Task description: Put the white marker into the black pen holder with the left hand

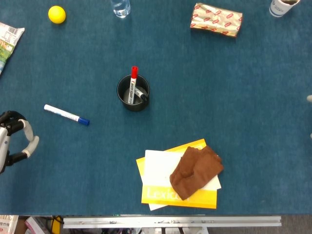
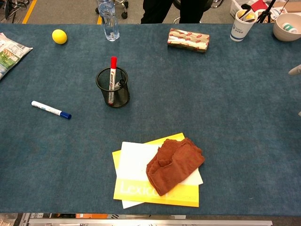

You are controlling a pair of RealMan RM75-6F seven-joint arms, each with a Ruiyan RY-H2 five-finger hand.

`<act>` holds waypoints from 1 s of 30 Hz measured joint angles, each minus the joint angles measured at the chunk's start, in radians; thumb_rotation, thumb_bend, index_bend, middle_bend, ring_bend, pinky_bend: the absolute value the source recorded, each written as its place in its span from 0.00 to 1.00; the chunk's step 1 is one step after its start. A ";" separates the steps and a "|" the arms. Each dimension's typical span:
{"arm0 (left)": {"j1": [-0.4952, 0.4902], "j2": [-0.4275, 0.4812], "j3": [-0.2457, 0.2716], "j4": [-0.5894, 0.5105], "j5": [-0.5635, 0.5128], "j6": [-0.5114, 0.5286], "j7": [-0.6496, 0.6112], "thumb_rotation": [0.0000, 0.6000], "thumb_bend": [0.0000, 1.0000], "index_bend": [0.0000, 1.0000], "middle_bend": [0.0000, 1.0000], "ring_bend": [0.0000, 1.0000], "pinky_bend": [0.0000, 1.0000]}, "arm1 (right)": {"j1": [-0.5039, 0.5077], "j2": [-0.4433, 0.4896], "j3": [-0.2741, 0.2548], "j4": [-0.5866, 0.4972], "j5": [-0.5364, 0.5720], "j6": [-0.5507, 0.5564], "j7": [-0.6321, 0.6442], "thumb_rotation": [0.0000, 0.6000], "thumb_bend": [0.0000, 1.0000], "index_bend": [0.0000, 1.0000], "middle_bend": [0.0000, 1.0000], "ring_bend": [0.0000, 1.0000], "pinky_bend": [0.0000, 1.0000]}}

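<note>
The white marker with a blue cap lies flat on the blue table, left of the black pen holder. The holder stands upright with a red-capped marker and a black-capped one inside. My left hand shows only in the head view, at the left edge, below and left of the marker and apart from it. Its fingers are curved and spread, with nothing in them. Of my right hand only a pale tip shows at the right edge.
A yellow book with white paper and a brown cloth lies front centre. At the back are a yellow ball, a water bottle, a wrapped box and a paper cup. A packet lies far left.
</note>
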State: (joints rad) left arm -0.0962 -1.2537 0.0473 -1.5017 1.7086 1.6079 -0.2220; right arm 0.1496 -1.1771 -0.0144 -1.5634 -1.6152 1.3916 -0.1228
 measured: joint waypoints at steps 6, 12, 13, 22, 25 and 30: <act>0.000 -0.001 0.000 -0.002 -0.006 -0.008 -0.003 1.00 0.30 0.65 0.59 0.38 0.49 | 0.001 0.001 -0.002 -0.002 0.005 -0.006 -0.003 1.00 0.00 0.30 0.30 0.19 0.26; -0.007 -0.012 0.007 0.007 0.000 -0.026 -0.006 1.00 0.30 0.65 0.59 0.38 0.49 | -0.013 0.017 -0.008 -0.033 -0.003 0.019 -0.025 1.00 0.00 0.30 0.32 0.20 0.26; -0.009 -0.014 0.008 0.009 0.000 -0.029 -0.007 1.00 0.30 0.65 0.59 0.38 0.49 | -0.015 0.019 -0.008 -0.036 -0.004 0.023 -0.027 1.00 0.00 0.30 0.32 0.20 0.26; -0.015 -0.031 0.011 0.030 0.002 -0.041 -0.015 1.00 0.30 0.65 0.59 0.38 0.49 | -0.029 0.032 -0.008 -0.058 -0.013 0.048 -0.047 1.00 0.00 0.30 0.32 0.20 0.26; -0.016 -0.032 0.013 0.030 0.001 -0.044 -0.014 1.00 0.30 0.65 0.59 0.38 0.49 | -0.030 0.033 -0.009 -0.060 -0.016 0.049 -0.047 1.00 0.00 0.30 0.32 0.20 0.26; -0.016 -0.030 0.019 0.027 0.006 -0.048 -0.003 1.00 0.30 0.65 0.58 0.37 0.49 | -0.031 0.035 -0.011 -0.064 -0.020 0.049 -0.045 1.00 0.00 0.30 0.32 0.20 0.26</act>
State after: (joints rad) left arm -0.1126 -1.2834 0.0666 -1.4748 1.7149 1.5604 -0.2248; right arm 0.1186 -1.1419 -0.0254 -1.6276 -1.6354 1.4407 -0.1679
